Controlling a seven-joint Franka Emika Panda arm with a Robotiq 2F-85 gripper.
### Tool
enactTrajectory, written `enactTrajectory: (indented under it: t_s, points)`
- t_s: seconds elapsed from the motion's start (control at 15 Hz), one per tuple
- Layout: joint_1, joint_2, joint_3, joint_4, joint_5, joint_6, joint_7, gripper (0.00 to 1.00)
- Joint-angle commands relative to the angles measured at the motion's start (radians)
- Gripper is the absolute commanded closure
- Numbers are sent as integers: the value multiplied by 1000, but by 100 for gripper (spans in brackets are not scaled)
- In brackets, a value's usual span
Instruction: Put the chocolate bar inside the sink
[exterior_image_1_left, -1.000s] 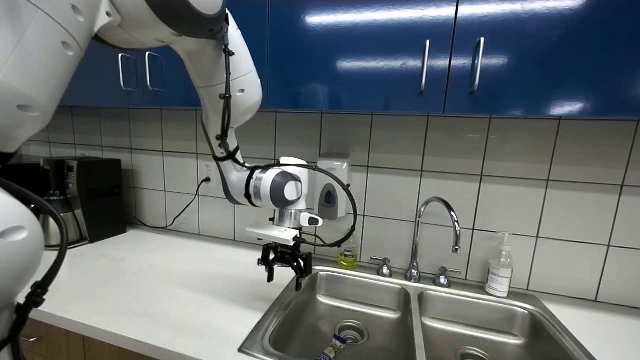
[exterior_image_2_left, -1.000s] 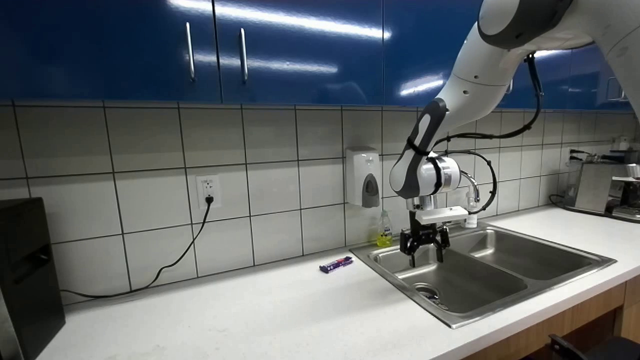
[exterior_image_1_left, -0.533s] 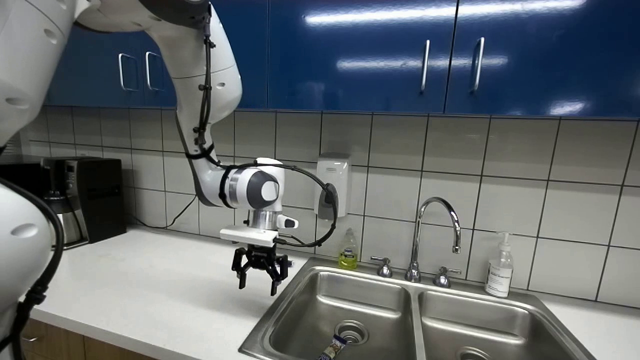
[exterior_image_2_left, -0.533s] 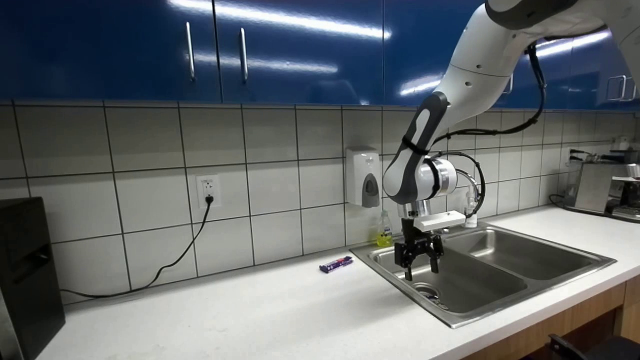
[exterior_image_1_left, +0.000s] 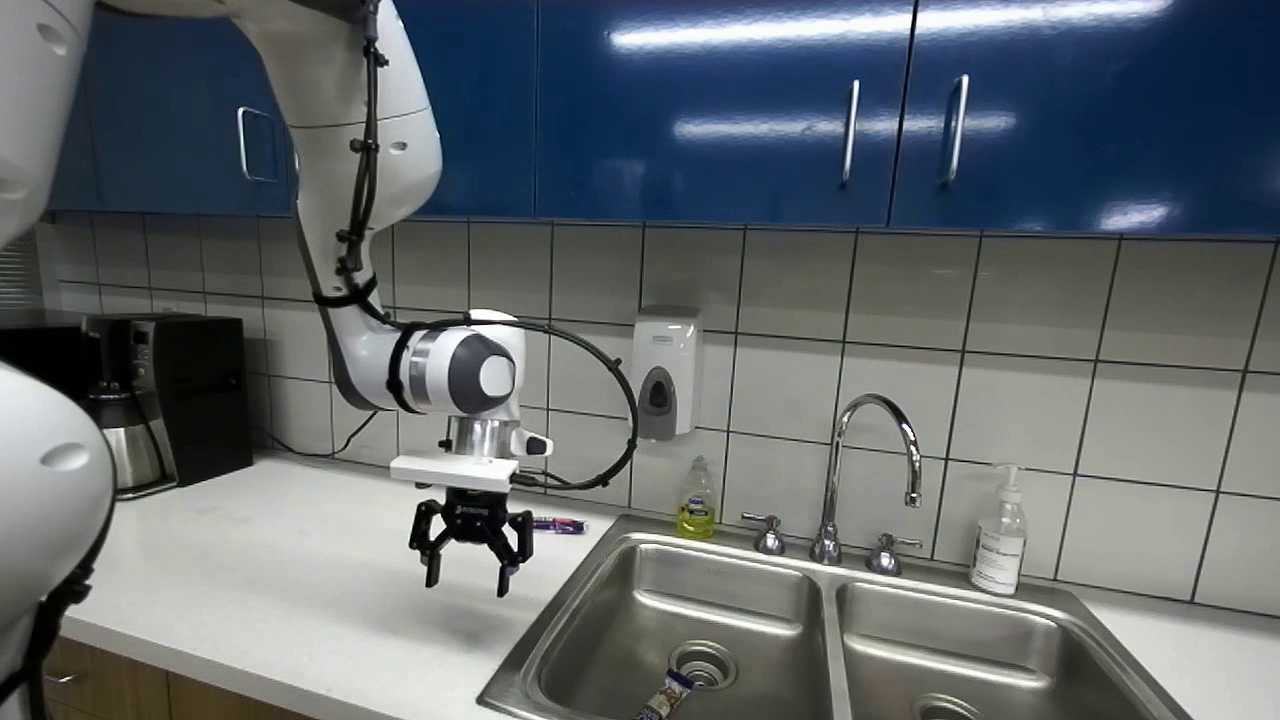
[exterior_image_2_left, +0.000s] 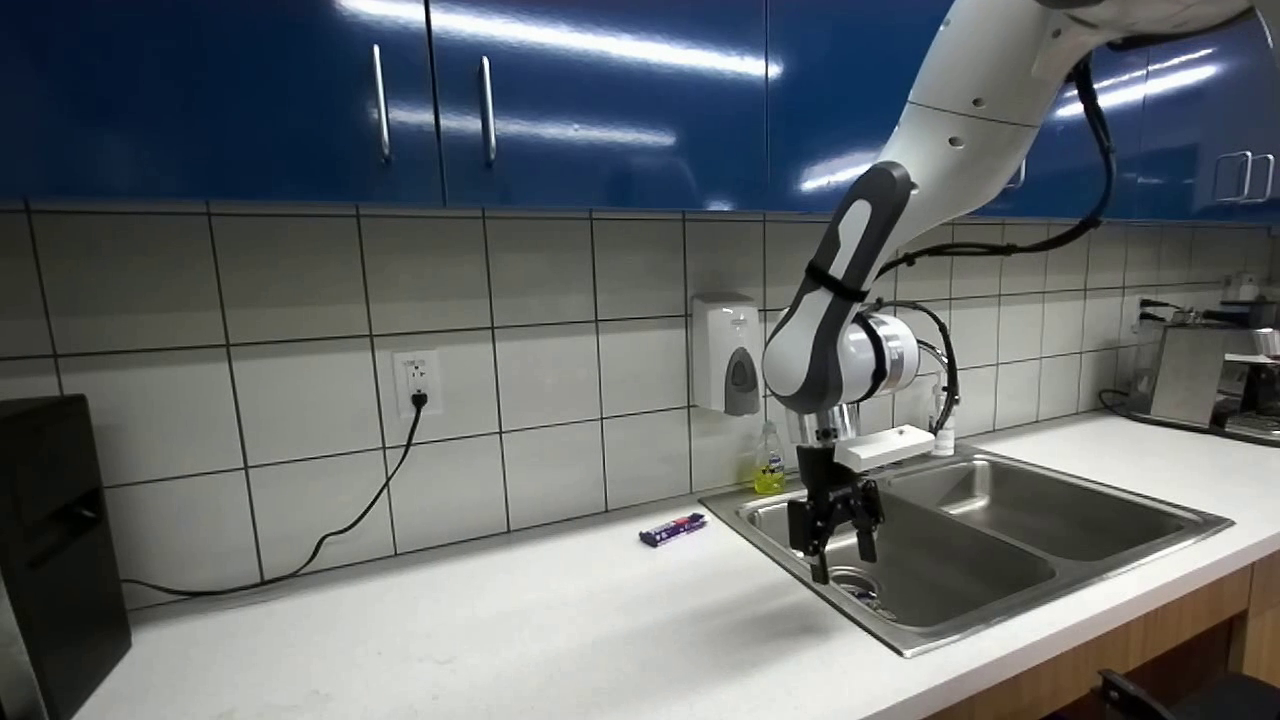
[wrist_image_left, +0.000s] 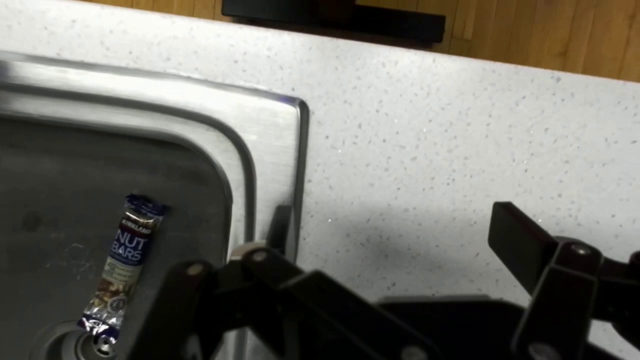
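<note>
A small dark-blue wrapped bar (exterior_image_1_left: 663, 697) with a lighter label lies in the larger basin beside the drain; the wrist view reads NUT BARS on it (wrist_image_left: 122, 265). A purple wrapped bar (exterior_image_2_left: 672, 529) lies on the counter near the wall, left of the sink, and also shows partly behind my gripper (exterior_image_1_left: 558, 525). I cannot tell which is the chocolate bar. The steel double-basin sink (exterior_image_1_left: 835, 640) shows in all views. My gripper (exterior_image_1_left: 467, 585) is open and empty above the counter beside the sink; in the wrist view (wrist_image_left: 392, 220) one finger overlaps the sink rim.
A chrome faucet (exterior_image_1_left: 832, 490) with handles rises behind the sink. A yellow dish soap bottle (exterior_image_1_left: 696, 508) and a pump bottle (exterior_image_1_left: 998, 550) stand by the wall. A wall dispenser (exterior_image_1_left: 668, 375) and blue cabinets (exterior_image_1_left: 720, 120) are above. A coffee maker (exterior_image_1_left: 190, 400) stands far left.
My open gripper has moved left in an exterior view, away from the sink edge to over the counter, and slightly lower. The purple bar behind it is more exposed. Both bars stay put.
</note>
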Motion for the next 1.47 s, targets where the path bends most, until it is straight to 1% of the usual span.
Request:
enactTrajectory:
  t_s: [0.0, 0.6, 0.67, 1.4]
  points:
    - [6, -92, 21, -82, -15, 9, -26, 0]
    - [37, -175, 35, -151, -13, 18, 5, 0]
    - [31, -129, 31, -112, -2, 2, -7, 0]
    - [35, -140, 32, -123, -2, 4, -7, 0]
